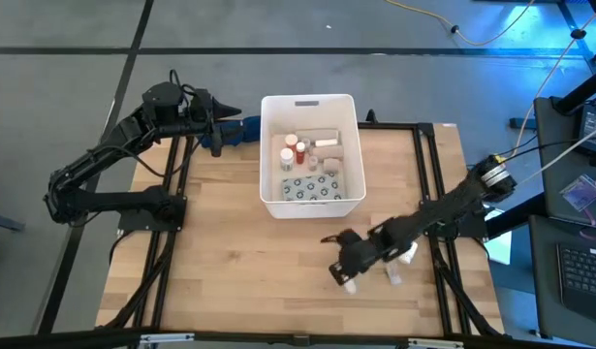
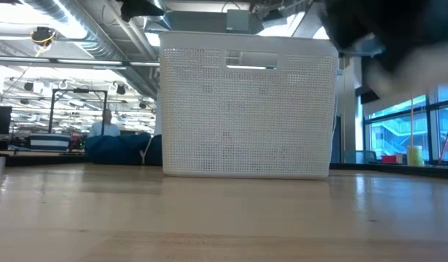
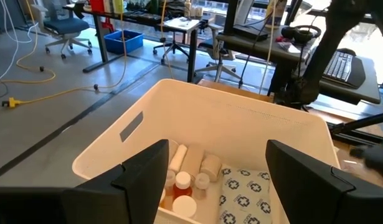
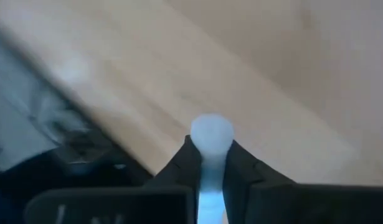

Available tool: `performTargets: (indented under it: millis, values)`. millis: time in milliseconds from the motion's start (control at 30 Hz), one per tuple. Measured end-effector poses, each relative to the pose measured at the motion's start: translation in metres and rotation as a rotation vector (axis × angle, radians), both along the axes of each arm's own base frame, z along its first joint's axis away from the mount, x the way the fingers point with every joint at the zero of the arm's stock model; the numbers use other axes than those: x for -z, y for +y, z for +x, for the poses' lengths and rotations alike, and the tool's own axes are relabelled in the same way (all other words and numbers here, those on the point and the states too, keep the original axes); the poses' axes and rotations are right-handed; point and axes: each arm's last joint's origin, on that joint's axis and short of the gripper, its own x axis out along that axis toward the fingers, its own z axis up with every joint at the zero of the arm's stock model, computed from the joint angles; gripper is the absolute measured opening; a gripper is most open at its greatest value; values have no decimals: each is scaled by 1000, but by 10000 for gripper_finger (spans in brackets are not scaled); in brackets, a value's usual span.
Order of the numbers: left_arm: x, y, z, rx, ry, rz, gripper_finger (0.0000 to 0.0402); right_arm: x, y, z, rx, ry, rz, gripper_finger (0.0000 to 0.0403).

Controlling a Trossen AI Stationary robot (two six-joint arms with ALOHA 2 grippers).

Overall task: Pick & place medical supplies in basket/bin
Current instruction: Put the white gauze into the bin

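Right gripper [image 4: 207, 168]: closed on a white tube [image 4: 210, 140], pinched between its fingers, low over the table [image 1: 230, 252].
Basket [image 1: 270, 199]: well apart from the gripper; supplies lie inside.
Left gripper [image 3: 213, 174]: held spread beside the basket.

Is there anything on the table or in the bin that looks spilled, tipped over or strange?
Nothing stands out. The bin stands upright with supplies lying inside. The right hand is shut on a white tube at the table's near edge, another white item beside it. The left hand hangs open by the bin's left side.
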Motion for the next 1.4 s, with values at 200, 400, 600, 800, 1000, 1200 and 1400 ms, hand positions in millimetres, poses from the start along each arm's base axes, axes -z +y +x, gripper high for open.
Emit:
performTargets:
  millis: [200,400,600,800,1000,1200,1400]
  values:
    - [0,0,0,0,0,0,259,-107,-40,-5,-107,-389,-213,45]
    - [0,0,0,-1,0,1,259,-207,-100,-24,-129,-652,-741,38]
    - [0,0,0,-6,1,2,259,-240,-171,-8,-244,-595,-1070,37]
    - [0,0,0,-5,0,2,259,-199,-243,22,-464,-327,-1043,37]
    - [0,0,0,-6,1,2,259,-129,-297,56,-699,-69,-974,42]
    - [0,1,0,-30,5,7,259,-72,-327,70,-892,67,-833,44]
    - [0,4,-2,-149,23,32,259,-37,-342,79,-1017,119,-785,45]
